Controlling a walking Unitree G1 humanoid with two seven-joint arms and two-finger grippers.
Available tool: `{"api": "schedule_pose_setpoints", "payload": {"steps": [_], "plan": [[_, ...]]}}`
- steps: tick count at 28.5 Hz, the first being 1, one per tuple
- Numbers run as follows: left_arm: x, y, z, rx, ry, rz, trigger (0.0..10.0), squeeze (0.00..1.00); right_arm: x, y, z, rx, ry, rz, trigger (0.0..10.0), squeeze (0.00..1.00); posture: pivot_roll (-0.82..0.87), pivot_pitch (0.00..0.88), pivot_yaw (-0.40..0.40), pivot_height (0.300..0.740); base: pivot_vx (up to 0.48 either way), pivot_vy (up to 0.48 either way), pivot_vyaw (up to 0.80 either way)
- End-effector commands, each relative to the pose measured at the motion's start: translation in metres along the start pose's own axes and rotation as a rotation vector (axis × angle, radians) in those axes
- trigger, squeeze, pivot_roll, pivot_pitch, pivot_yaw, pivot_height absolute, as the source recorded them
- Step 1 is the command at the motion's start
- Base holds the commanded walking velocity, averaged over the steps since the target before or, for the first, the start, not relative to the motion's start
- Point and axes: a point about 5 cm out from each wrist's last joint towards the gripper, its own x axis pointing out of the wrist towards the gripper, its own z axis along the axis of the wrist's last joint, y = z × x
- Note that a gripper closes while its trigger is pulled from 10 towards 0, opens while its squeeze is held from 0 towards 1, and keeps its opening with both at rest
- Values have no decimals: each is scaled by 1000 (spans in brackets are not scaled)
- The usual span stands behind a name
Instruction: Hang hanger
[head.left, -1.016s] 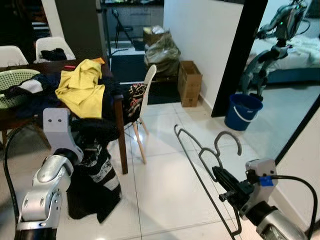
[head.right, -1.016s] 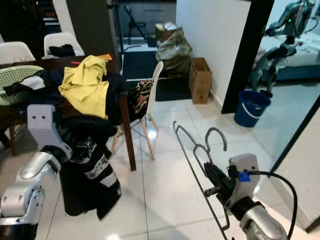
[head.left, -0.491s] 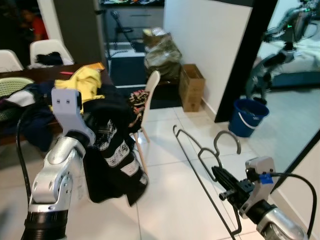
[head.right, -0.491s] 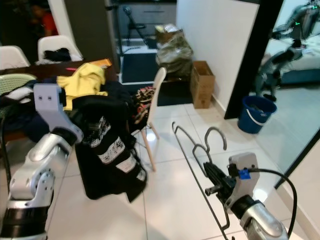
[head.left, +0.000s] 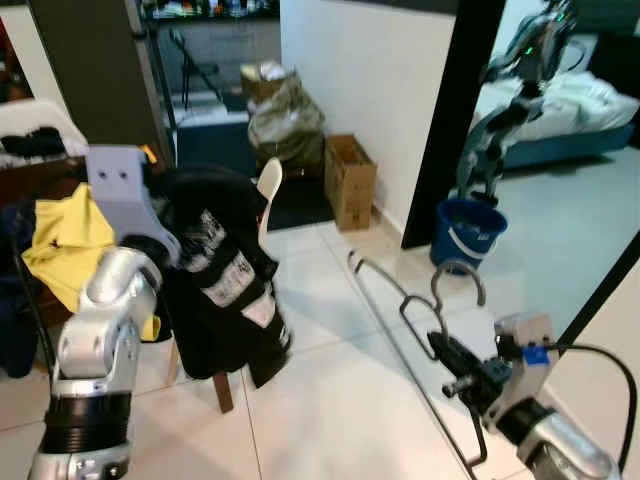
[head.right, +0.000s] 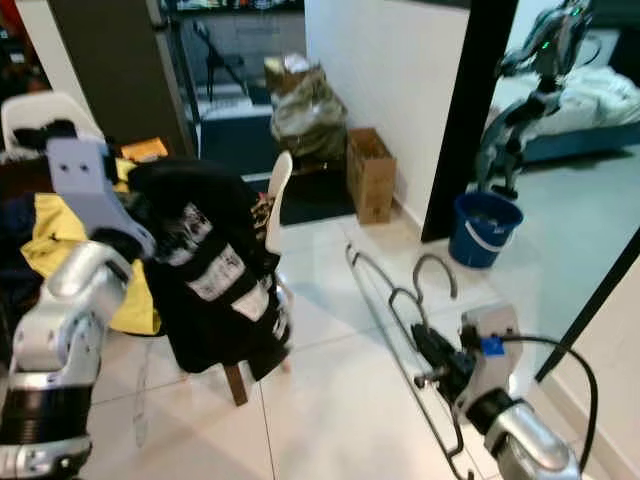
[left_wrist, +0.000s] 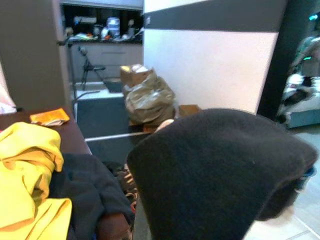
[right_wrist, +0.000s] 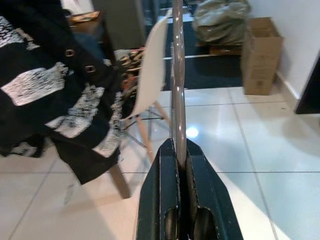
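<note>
While the right end effector (head.left: 445, 352) clamps its black fingers (right_wrist: 165, 200) on the dark wire hanger (head.left: 400, 300), the hanger stands low over the tiled floor (head.left: 330, 400), its hook toward the blue bucket (head.left: 467, 230). Left of the hanger, the left arm (head.left: 100, 330) carries a black printed garment (head.left: 225, 290); the left end effector is clenched on it. Past the garment: white chair (head.left: 268, 185), yellow cloth (head.left: 60, 245). Beyond the hanger: cardboard box (head.left: 350, 180).
</note>
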Motion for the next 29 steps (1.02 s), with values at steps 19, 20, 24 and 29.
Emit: {"api": "schedule_pose_setpoints", "payload": {"steps": [19,20,24,29], "plan": [[15,48,70,167,-246,272,10000,0,0,3,1,-10,-7,-3,10000,0,-87,0,26,740,387,0,324],[15,53,72,173,-250,294,10000,0,0,2,1,-5,-12,-6,10000,0,-87,0,28,740,386,0,0],[13,68,72,197,-237,359,10000,0,0,3,2,3,-18,-12,10000,0,-87,0,30,740,370,0,0],[11,93,51,171,-130,464,10000,0,0,3,2,9,-21,-14,10000,0,-85,0,30,740,177,0,0]]}}
